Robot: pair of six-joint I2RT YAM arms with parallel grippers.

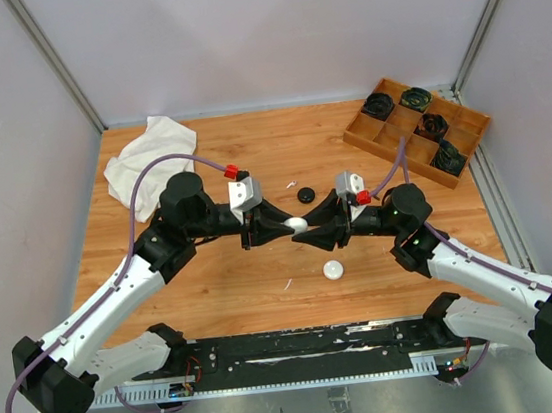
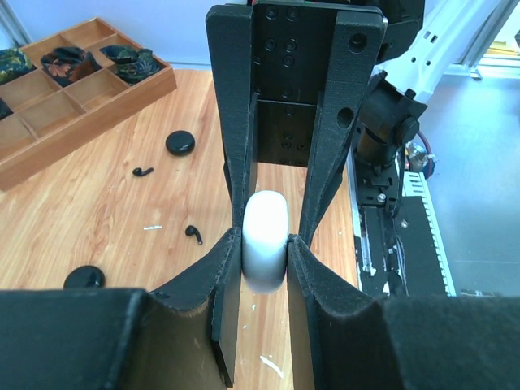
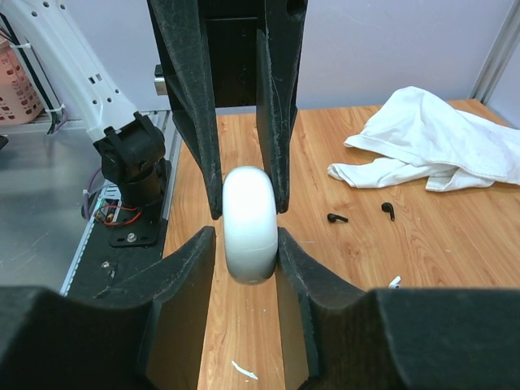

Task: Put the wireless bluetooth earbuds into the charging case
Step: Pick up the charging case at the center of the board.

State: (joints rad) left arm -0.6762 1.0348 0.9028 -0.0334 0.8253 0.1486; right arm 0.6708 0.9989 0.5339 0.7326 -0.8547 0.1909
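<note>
A white puck-like charging case (image 1: 298, 224) hangs above the table's middle between my two grippers. My left gripper (image 2: 266, 237) is shut on it, with both pads against its sides (image 2: 266, 260). My right gripper (image 3: 246, 236) straddles the same case (image 3: 250, 223) from the other side. One pad touches it and a thin gap shows at the other, so this gripper is open. Black earbuds (image 2: 143, 171) (image 2: 193, 234) lie on the wood. They also show in the right wrist view (image 3: 337, 218) (image 3: 388, 210), with a white earbud (image 3: 395, 282) nearer.
A second white case (image 1: 334, 269) lies near the front, and a black case (image 1: 306, 195) lies behind the grippers. A wooden divided tray (image 1: 453, 129) holding dark items stands at the back right. A white cloth (image 1: 144, 157) lies at the back left. Small white scraps dot the wood.
</note>
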